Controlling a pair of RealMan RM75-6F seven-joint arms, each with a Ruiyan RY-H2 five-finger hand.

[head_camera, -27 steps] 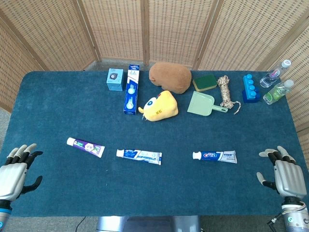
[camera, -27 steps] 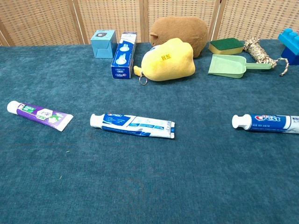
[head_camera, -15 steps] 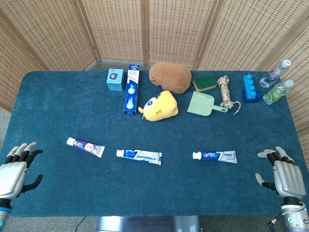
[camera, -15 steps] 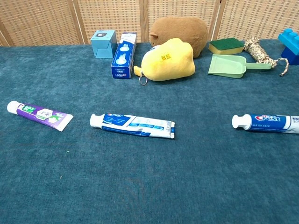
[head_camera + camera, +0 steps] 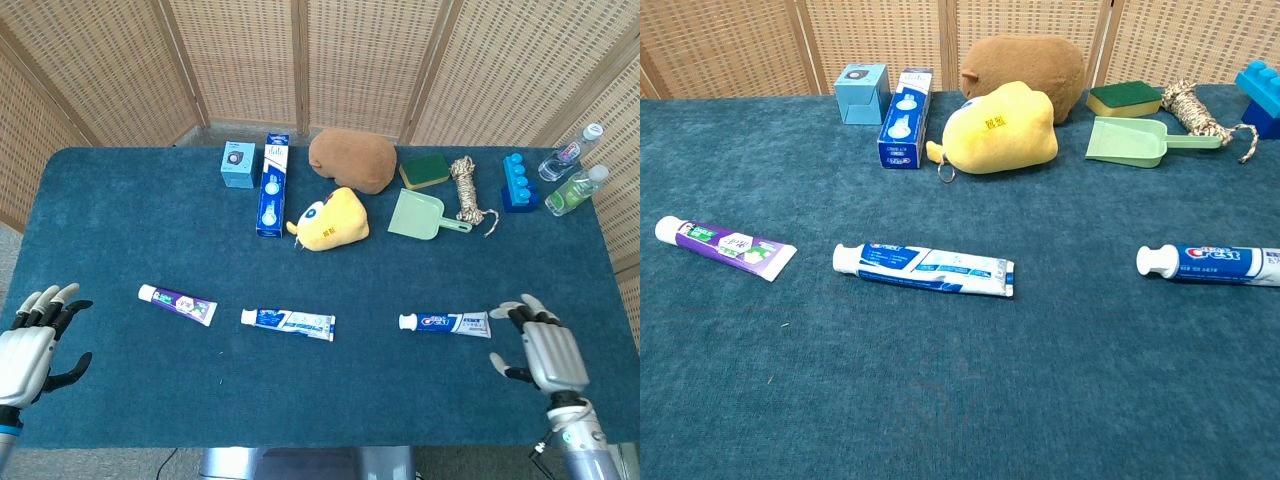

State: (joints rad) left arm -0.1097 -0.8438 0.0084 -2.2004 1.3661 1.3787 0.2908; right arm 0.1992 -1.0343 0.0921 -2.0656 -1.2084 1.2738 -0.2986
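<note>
Chest view: "Crest" toothpaste tube [image 5: 1220, 262]

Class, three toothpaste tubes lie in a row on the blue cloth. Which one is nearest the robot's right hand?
The blue Crest tube, rightmost in the row: its flat end almost meets the right hand. The other two lie further left.

Head view looks steeply down over the whole table [image 5: 100, 230]; chest view sits low, nearer its middle

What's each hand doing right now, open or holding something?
Left hand: open, holding nothing.
Right hand: open, holding nothing, beside the blue toothpaste tube.
</note>
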